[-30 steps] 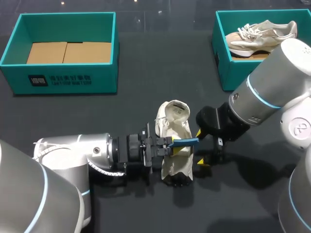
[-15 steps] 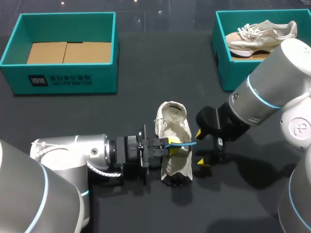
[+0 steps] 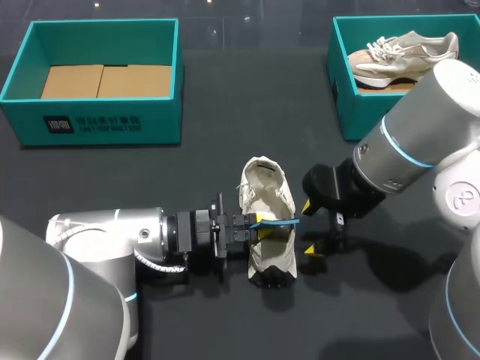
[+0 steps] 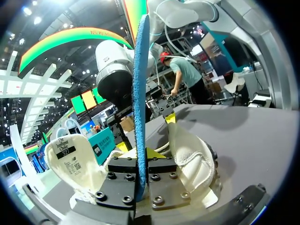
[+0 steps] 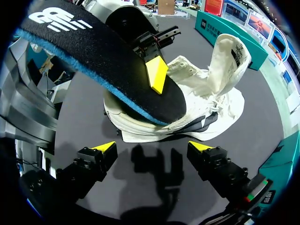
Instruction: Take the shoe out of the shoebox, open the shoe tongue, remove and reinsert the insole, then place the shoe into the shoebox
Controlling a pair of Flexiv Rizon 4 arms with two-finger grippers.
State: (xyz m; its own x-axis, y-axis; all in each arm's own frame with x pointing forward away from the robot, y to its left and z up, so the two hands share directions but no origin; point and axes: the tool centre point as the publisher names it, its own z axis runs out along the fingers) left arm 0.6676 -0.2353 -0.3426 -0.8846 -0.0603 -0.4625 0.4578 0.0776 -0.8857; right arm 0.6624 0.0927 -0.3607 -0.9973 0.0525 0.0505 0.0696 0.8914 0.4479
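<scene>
A white shoe (image 3: 268,225) lies on the dark table near the middle, its toe toward the back, its tongue (image 4: 70,157) folded open. My left gripper (image 3: 260,223) is over the shoe's middle, shut on a black insole with a blue edge (image 3: 281,220). In the left wrist view the insole (image 4: 139,89) stands edge-on between the fingers of the left gripper (image 4: 139,154). My right gripper (image 3: 310,231) stands open just right of the shoe, nothing in it. In the right wrist view the insole (image 5: 103,70) hangs over the shoe (image 5: 206,103), ahead of the right gripper (image 5: 153,149).
A teal shoebox (image 3: 22,112) with cardboard in its bottom stands at the back left. A second teal box (image 3: 341,97) at the back right holds another pale shoe (image 3: 401,54). My right arm's bulk covers the table's right side.
The left gripper has come down a little, lowering the insole over the shoe, and the shoe has shifted slightly. The right arm has not moved.
</scene>
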